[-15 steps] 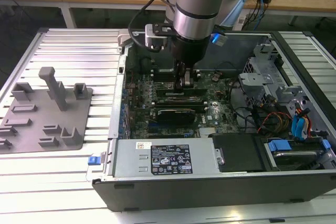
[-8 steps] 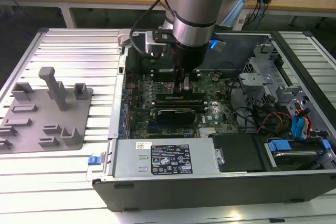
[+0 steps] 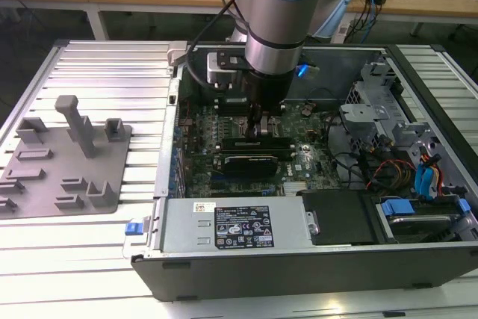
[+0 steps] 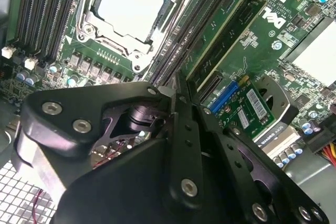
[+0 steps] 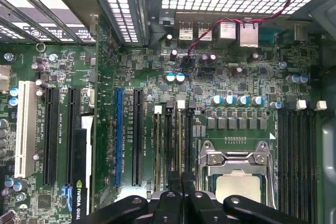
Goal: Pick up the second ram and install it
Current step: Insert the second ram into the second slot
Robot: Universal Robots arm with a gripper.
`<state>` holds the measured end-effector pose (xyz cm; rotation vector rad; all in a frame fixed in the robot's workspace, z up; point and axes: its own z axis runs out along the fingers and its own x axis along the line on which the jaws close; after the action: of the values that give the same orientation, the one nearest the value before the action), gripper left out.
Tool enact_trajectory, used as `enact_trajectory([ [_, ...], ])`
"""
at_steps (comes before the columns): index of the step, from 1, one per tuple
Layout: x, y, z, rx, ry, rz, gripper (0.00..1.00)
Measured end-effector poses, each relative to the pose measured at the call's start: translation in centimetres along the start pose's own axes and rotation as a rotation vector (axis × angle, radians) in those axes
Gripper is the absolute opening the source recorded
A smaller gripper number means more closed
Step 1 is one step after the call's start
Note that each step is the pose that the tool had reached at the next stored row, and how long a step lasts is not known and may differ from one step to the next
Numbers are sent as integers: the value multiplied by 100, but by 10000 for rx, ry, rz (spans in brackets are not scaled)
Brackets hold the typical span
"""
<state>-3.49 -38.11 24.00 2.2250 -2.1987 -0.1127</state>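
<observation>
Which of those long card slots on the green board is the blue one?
The blue slot in the first wrist view, with a black slot on either side. The other long card slots are black, apart from one white slot.

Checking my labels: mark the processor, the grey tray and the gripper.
processor (image 5: 239,190), first wrist view, middle of its silver cap.
grey tray (image 3: 45,188), exterior view, bare flat base.
gripper (image 5: 182,179), first wrist view, between its fingertips.

I count on inspection: two fingers (image 5: 190,184) of mine, one open computer case (image 3: 224,270), one grey pegged tray (image 3: 45,184) on the table (image 3: 97,72), one silver processor (image 5: 237,187), one long white slot (image 5: 23,129).
</observation>
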Motion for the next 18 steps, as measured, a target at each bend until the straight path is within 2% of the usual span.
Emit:
enact_trajectory([
  [18,0,-9,21,6,-16,136,9],
])
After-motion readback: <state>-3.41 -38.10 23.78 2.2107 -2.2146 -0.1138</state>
